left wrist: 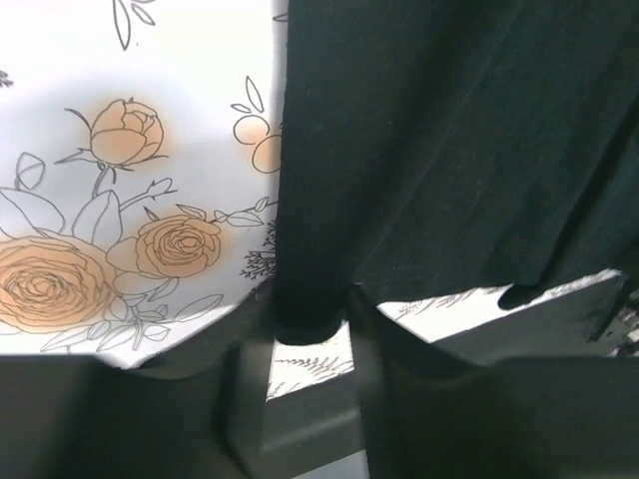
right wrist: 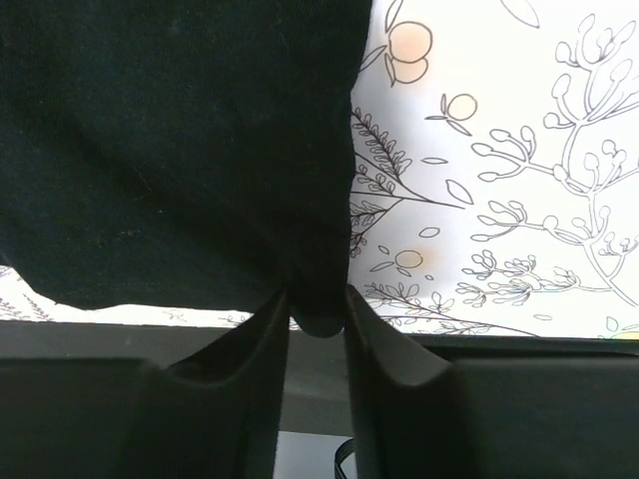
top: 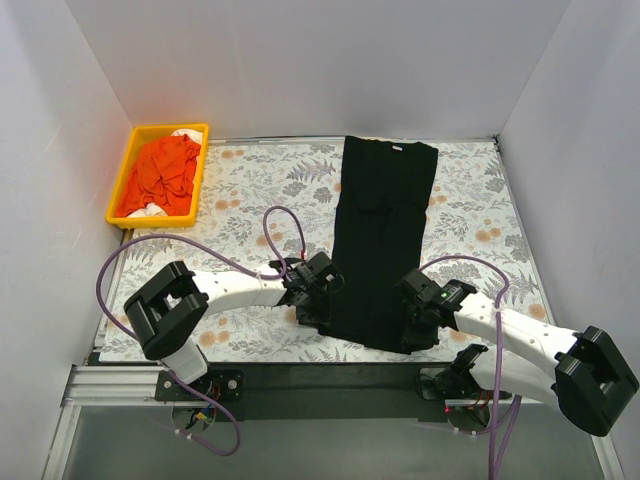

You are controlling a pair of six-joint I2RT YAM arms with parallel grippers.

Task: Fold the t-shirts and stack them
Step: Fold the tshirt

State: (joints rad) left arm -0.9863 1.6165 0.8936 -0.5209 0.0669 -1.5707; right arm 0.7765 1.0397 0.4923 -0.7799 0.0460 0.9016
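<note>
Left arm's fingers are nipped narrow on the near left corner of the black t-shirt, and the wrist view shows cloth squeezed right between them. The shirt lies as a long strip down the middle of the desk, collar end at the far edge and hem end by the arms. Over on the right, the right arm's fingers are pinched just as tight on the near right corner. This looks like the set-up for folding hem to collar. My call is that both corners should rise together and level, with the hem kept taut between them so the strip doesn't sag or twist. They should then carry forward evenly and land square on the collar edge. If one side leads, the fold skews. Away at the far left, well apart from the shirt, the yellow tray holds a crumpled orange cloth, with white fabric peeking out at its ends.
</note>
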